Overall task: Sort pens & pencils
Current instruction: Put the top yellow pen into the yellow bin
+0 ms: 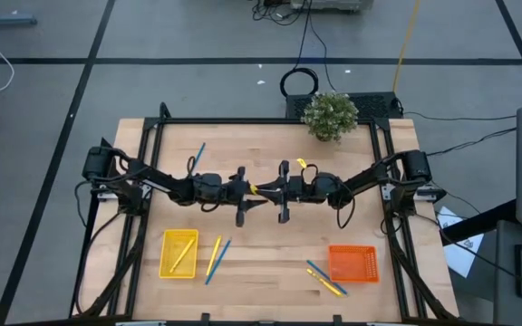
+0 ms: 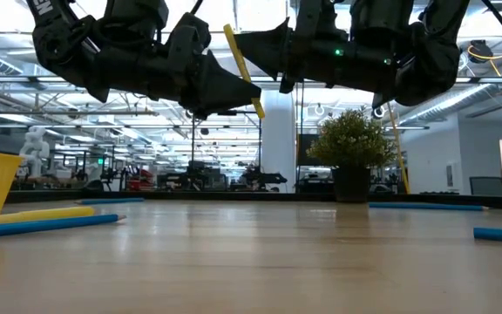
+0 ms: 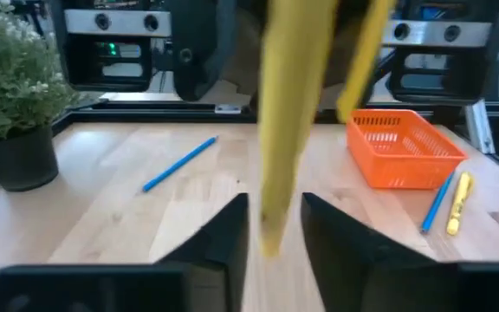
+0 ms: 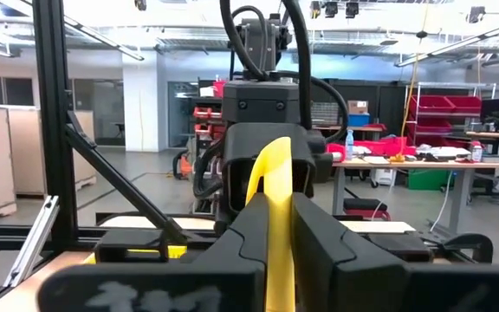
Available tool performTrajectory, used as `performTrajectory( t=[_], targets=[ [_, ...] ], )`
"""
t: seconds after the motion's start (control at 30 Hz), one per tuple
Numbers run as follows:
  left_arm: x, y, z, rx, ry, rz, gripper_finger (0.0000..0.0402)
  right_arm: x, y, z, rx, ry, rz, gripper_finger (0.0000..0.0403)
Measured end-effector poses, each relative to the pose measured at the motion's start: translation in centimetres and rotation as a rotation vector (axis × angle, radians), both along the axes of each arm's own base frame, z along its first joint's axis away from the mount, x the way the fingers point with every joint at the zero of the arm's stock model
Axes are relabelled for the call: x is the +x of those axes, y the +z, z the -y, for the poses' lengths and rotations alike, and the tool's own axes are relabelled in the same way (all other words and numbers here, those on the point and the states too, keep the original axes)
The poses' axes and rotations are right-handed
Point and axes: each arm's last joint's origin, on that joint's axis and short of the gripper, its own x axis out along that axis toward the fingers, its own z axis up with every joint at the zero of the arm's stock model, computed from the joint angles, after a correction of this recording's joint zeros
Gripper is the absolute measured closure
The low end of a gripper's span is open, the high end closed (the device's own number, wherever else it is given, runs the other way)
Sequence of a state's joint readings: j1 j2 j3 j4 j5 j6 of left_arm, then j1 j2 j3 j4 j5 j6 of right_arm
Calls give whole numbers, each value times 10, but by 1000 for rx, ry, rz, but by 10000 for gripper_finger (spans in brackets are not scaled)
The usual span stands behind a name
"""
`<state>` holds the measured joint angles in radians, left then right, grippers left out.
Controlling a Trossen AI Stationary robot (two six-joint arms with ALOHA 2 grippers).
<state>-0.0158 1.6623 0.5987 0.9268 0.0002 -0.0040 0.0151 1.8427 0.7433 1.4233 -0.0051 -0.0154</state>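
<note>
Both grippers meet above the table's middle, lifted clear of the wood. A yellow pencil [image 1: 259, 188] [image 2: 244, 70] stands tilted between them. My right gripper [image 4: 277, 251] [image 2: 238, 39] comes from the table's right and is shut on the pencil. My left gripper [image 3: 274, 234] [image 2: 255, 100] comes from the left and is open. Its fingers stand on either side of the pencil's lower end with a narrow gap on each side. Other blue pens and yellow pencils lie on the table. My right gripper pinches the yellow pencil's shaft [image 4: 273, 195] between its two fingers, level from the table's right, fingers across the pencil. The pencil is lifted clear and tilted, its upper end leaning toward the table's left.
The yellow basket [image 1: 179, 254], with a pencil in it, sits near left; the orange basket [image 1: 352, 263] [image 3: 403, 147] sits near right. A pen and pencil [image 1: 216, 258] lie beside the yellow basket, more [image 1: 324, 279] by the orange one, one pen [image 1: 198, 156] far left. A potted plant [image 1: 330, 115] stands at the far edge.
</note>
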Motion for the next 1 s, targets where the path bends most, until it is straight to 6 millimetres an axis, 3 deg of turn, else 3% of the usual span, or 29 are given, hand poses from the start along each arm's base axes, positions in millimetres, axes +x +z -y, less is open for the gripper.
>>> performTrajectory(
  t=[0.13,0.43,0.73,1.0],
  targets=[
    [0,0,0,3,2,3,375,0,0,0,0,0,-2,386],
    [0,0,0,-4,18,2,374,0,-1,0,6,0,-11,382],
    [-1,0,0,-3,19,-8,374,0,-2,1,49,0,-26,270],
    [-1,-2,0,-2,19,-29,374,0,-3,1,60,-4,-33,220]
  ],
)
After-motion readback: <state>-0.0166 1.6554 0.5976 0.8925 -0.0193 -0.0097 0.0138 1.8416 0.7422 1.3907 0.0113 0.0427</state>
